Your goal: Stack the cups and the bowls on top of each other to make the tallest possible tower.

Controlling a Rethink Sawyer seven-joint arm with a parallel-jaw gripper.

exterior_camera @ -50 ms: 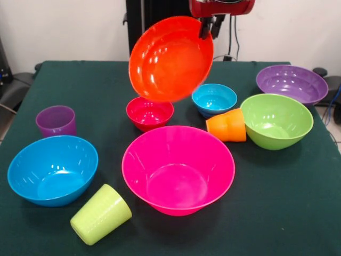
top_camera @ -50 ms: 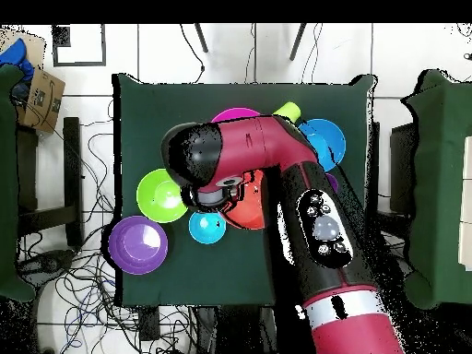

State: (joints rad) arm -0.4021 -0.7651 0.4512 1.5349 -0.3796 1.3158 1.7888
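Observation:
My gripper is shut on the upper right rim of the orange bowl, which hangs tilted in the air above the small red bowl. In front stands the big pink bowl. The small light blue bowl sits beside an orange cup lying on its side. A lime cup lies tipped near the front, and a purple cup stands upright at the left. No tower is in view; nothing is nested. From overhead, the arm hides the gripper.
A large blue bowl sits front left, a lime green bowl and a purple bowl at the right. The green cloth table ends near these. Overhead, chairs and cables surround the table.

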